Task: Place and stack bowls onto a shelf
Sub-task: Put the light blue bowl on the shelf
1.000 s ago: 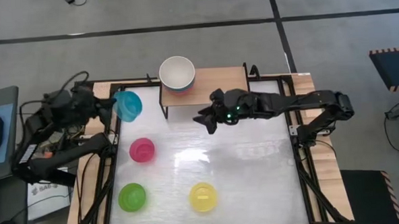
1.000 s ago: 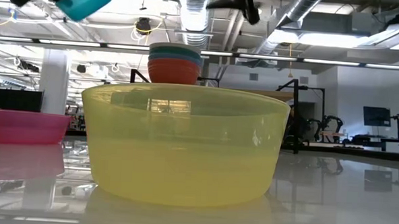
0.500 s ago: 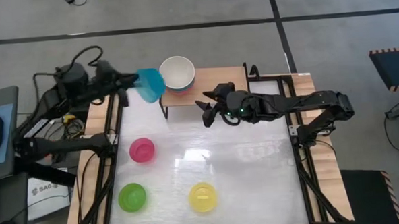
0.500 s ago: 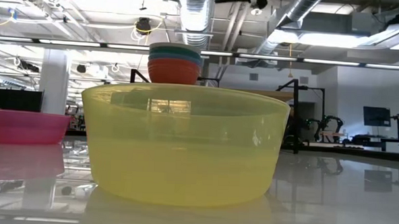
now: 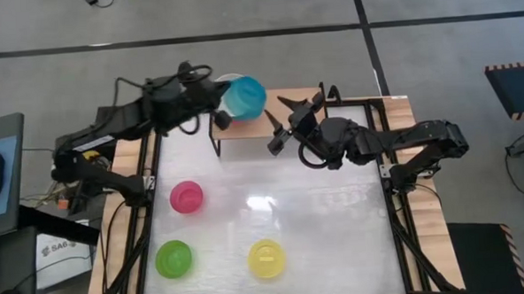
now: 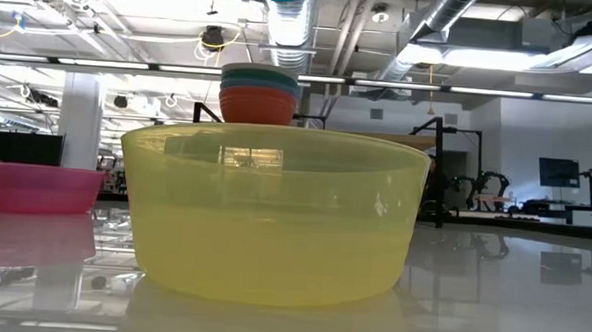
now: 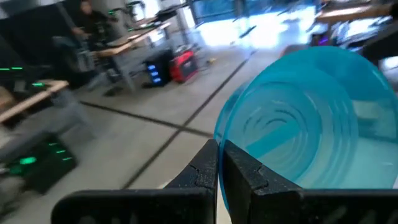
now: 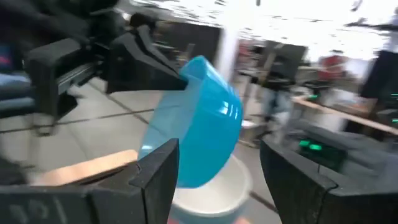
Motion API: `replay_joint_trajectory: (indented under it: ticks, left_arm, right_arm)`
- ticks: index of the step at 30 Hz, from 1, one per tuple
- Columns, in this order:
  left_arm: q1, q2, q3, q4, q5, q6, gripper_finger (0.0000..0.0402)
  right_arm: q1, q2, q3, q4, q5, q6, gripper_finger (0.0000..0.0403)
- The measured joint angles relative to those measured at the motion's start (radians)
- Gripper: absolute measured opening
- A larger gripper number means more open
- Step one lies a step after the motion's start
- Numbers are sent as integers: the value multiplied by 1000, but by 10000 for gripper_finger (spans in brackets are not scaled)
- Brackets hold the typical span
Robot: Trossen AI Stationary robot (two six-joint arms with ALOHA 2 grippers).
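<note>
Worktop point(image 5: 318, 224), white and glossy, carrying the shelf point(image 5: 291, 106) at its far edge and three loose small bowls nearer: magenta bowl point(image 5: 186, 197), lime green bowl point(image 5: 173, 258), yellow bowl point(image 5: 266, 258).

Stack of larger bowls point(image 6: 260, 94) seated on the left end of the shelf, white bowl point(image 8: 214, 186) uppermost. Cyan bowl point(image 5: 243, 96) held tilted in the air above that stack.

Left end effector point(image 7: 219, 163) clamped on the rim of the cyan bowl, fingers pressed together on the thin wall. Right end effector point(image 5: 281, 121) over the middle of the shelf, fingers spread apart and holding nothing, just beside the cyan bowl.

Step in hand, as judged: passing the cyan bowl to the right end effector. For a clean result: bring the bowl's rim between the right fingers, close them on it, then release the left ones. Rim grip on a light plastic wall likely to let the bowl swing, so slow handover advisable. Right arm near, ready to take the bowl.

Differences between views:
- High view: whole layout and both arms, stack hidden under the cyan bowl.
- Low view: stack colours in profile, red lowest, behind the yellow bowl; cyan bowl only at the top edge.
- Left wrist view: pinch on the rim and the bowl's interior.
- Right wrist view: bowl's outer wall, with the gap down to the white bowl.
</note>
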Motion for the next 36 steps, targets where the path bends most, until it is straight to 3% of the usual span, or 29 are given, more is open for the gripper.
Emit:
replay_joint_trajectory:
  ticks: [3, 10, 16, 20, 29, 32, 36]
  left_arm:
    - [-4, 63, 47, -3, -67, 26, 0]
    - [-18, 144, 90, 8, -64, 20, 0]
    - [-49, 150, 91, 15, -50, 19, 0]
    - [-55, 148, 91, 23, -58, 26, 0]
    - [-55, 146, 91, 62, 7, -2, 1]
    - [-55, 146, 91, 70, 16, -5, 1]
    - [-55, 146, 91, 75, 63, -6, 1]
  right_arm:
    - [4, -13, 0, 2, 9, -15, 249]
    - [-13, -8, 0, -4, 25, -10, 249]
    - [-50, -6, 0, -32, 178, 59, 241]
    - [-56, -5, 0, -41, 174, 65, 201]
    - [-75, -5, 0, -122, 137, 123, 58]
    - [-90, -5, 0, -133, 142, 129, 37]
    - [-111, -5, 0, -141, 138, 149, 38]
